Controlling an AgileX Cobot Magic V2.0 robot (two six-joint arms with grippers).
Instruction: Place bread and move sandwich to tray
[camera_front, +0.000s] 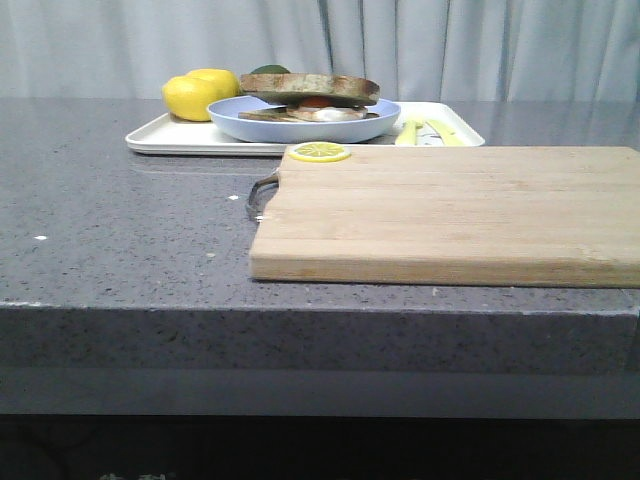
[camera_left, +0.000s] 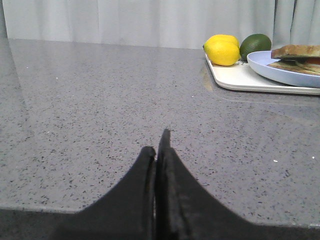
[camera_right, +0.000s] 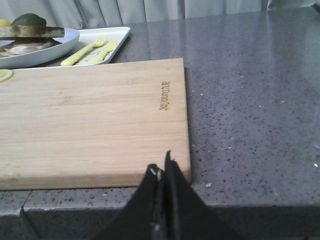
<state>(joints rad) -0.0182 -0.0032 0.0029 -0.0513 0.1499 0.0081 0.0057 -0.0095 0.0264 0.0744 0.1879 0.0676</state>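
Observation:
The sandwich lies on a round pale-blue plate, with fried egg showing under a brown-crusted slice of bread on top. The plate stands on the white tray at the back of the counter. Neither gripper shows in the front view. In the left wrist view my left gripper is shut and empty over bare counter, with the tray and the plate far off. My right gripper is shut and empty by the near corner of the cutting board, far from the sandwich.
A wooden cutting board with a metal handle fills the front right, and a lemon slice lies at its far left corner. On the tray are two lemons, an avocado and yellow cutlery. Curtains hang behind the counter.

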